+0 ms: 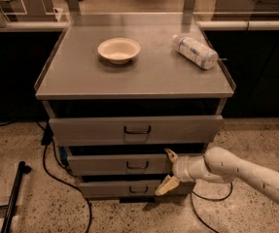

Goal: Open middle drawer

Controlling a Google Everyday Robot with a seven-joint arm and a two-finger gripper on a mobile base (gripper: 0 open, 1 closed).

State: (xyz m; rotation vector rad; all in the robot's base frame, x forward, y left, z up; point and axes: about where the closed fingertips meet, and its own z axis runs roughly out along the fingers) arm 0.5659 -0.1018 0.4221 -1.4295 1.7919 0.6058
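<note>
The middle drawer (105, 165) is a grey metal front with a small dark loop handle (137, 165) at its centre, between the taller top drawer (90, 130) and the narrow bottom drawer (110, 190). My gripper (168, 170) comes in from the right on a white arm, just right of the handle. Its two tan fingers are spread apart: the upper fingertip (170, 154) is at the drawer's top edge, the lower one (166, 185) is over the bottom drawer. It holds nothing.
A white bowl (119, 49) and a plastic bottle lying on its side (195, 51) rest on the cabinet top (144, 76). Black cables (56, 176) trail on the speckled floor at the left. A dark pole (13, 198) leans at the lower left.
</note>
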